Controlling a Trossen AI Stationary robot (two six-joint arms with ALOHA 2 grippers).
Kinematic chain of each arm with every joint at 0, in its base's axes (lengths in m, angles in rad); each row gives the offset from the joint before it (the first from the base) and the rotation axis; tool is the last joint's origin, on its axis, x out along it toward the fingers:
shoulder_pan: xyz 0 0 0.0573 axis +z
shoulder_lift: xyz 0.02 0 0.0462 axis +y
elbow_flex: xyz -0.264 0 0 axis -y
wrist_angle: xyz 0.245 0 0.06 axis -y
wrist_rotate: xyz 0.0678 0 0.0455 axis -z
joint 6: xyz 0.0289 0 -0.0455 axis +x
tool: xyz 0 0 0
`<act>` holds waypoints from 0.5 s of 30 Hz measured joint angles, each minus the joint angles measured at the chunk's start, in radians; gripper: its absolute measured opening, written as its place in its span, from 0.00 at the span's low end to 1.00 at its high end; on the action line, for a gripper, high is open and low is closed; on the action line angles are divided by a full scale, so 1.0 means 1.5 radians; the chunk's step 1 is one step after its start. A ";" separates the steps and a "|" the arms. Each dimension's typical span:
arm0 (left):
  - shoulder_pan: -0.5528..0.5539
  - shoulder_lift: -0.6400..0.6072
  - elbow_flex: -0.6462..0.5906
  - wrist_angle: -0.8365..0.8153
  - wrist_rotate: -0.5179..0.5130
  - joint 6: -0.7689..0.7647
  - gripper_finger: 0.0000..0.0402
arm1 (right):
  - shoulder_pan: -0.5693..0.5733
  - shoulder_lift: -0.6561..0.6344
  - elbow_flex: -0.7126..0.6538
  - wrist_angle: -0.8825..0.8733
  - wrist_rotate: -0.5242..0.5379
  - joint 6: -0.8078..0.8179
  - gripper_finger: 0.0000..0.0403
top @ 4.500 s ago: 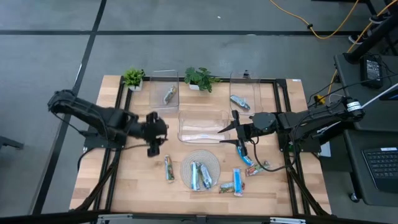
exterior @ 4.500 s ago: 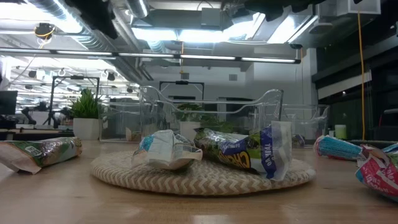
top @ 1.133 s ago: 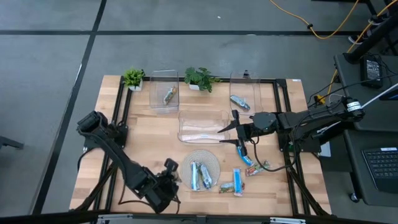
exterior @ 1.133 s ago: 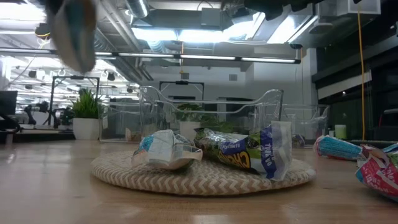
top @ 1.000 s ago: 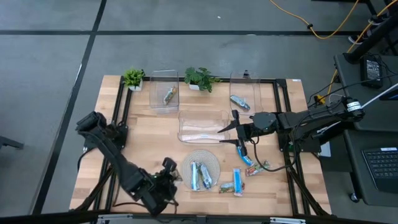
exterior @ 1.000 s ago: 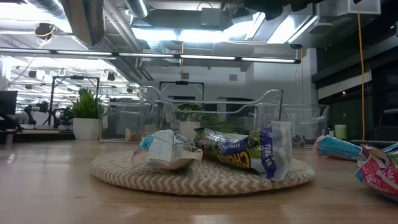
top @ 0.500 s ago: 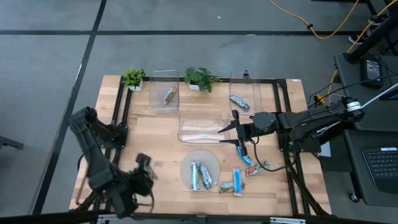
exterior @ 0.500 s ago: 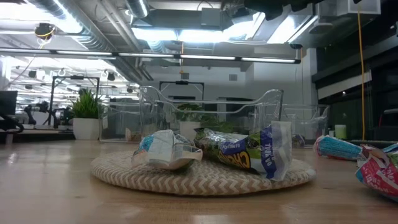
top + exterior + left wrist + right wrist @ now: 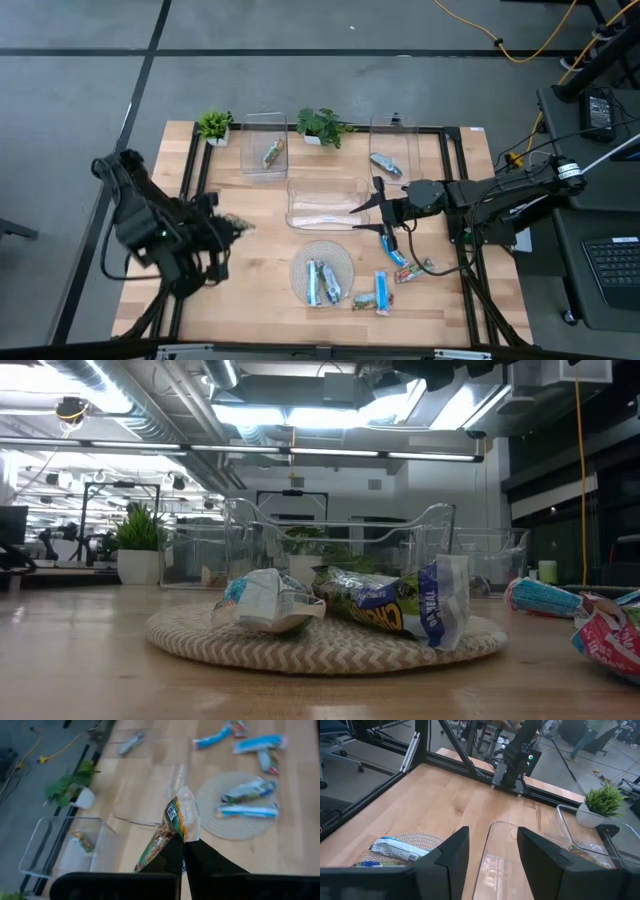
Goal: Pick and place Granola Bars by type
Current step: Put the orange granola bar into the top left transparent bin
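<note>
My left gripper (image 9: 228, 225) hangs over the table's left half, shut on a silvery-green granola bar (image 9: 176, 822). Two more bars (image 9: 320, 282) lie on the round woven mat (image 9: 345, 262) near the front edge. Several blue and red-green bars (image 9: 385, 292) lie on the wood to the mat's right. One bar lies in the far left clear bin (image 9: 266, 155) and a blue one in the far right bin (image 9: 388, 162). My right gripper (image 9: 378, 210) stands open over the right end of the middle bin (image 9: 322, 203), touching nothing. My left gripper pinches one end of the silvery-green bar (image 9: 171, 845) between its two fingers. The bar's free end (image 9: 184, 802) sticks out ahead of the fingertips, toward the table's right. It is lifted clear of the table.
Two small potted plants (image 9: 214, 126) (image 9: 322, 126) stand at the far edge beside the bins. A black frame rail (image 9: 195, 170) runs along the table's left side under my left arm. Bare wood lies between the mat and the left rail.
My left gripper has carried the bar from the near edge beside the mat toward the table's left, then up and toward the far edge, turning as it went. The bar is now in its shut fingers, clear of the table.
</note>
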 joint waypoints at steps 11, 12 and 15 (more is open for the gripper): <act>0.124 -0.005 0.000 0.001 0.018 0.048 0.01 | 0.000 0.000 0.000 0.000 0.000 0.000 0.42; 0.137 -0.005 0.000 0.001 0.014 0.050 0.01 | 0.000 0.000 0.000 0.000 0.000 0.000 0.42; 0.182 -0.005 0.000 0.001 -0.002 0.069 0.01 | 0.000 0.000 0.000 0.000 0.000 0.000 0.42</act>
